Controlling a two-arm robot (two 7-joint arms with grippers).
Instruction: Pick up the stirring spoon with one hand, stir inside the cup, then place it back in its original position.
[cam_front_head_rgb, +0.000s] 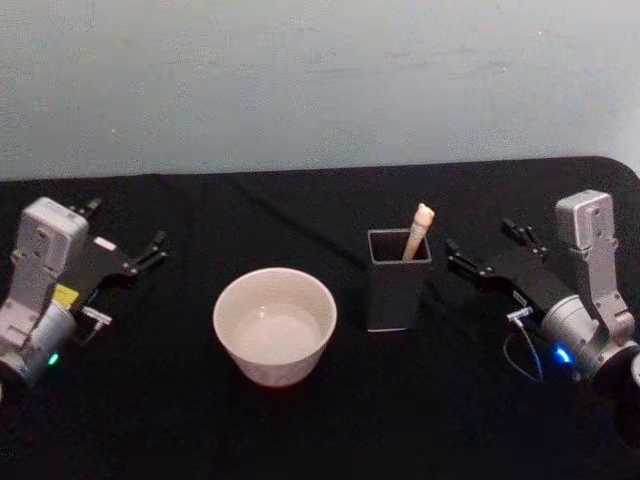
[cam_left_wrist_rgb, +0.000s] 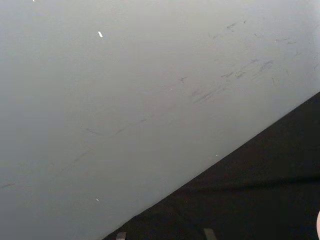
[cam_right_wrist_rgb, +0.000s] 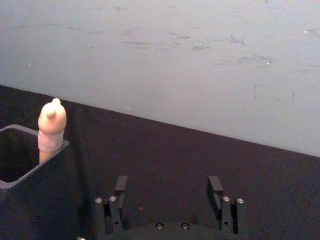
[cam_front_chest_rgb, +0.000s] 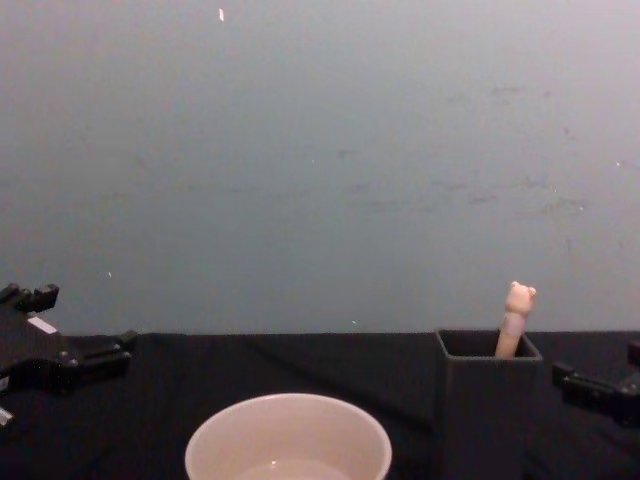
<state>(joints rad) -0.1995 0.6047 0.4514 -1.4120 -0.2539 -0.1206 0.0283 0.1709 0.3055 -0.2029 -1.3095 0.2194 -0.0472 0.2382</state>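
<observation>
Right gripper (cam_front_head_rgb: 480, 252) sits low over the black table (cam_front_head_rgb: 300, 430), fingers spread apart, nothing between them. The dark grey holder (cam_front_head_rgb: 397, 285) is just ahead of its fingertips, to the inboard side, not touching. The stirring spoon (cam_front_head_rgb: 418, 231) stands in that holder, handle leaning toward the corner nearest the right gripper, bear head poking above the rim. Spoon bowl is hidden inside. In the right wrist view the spoon top (cam_right_wrist_rgb: 52, 124) and holder corner (cam_right_wrist_rgb: 30, 175) sit off to the side of the open fingers (cam_right_wrist_rgb: 120, 186), clear of them.

The cup (cam_front_head_rgb: 275, 325) is beyond the holder from the right gripper, near the holder but apart from it, upright.

Left gripper (cam_front_head_rgb: 142, 254) is parked on the far side of the cup, well apart from it, fingers fully open, holding nothing.
</observation>
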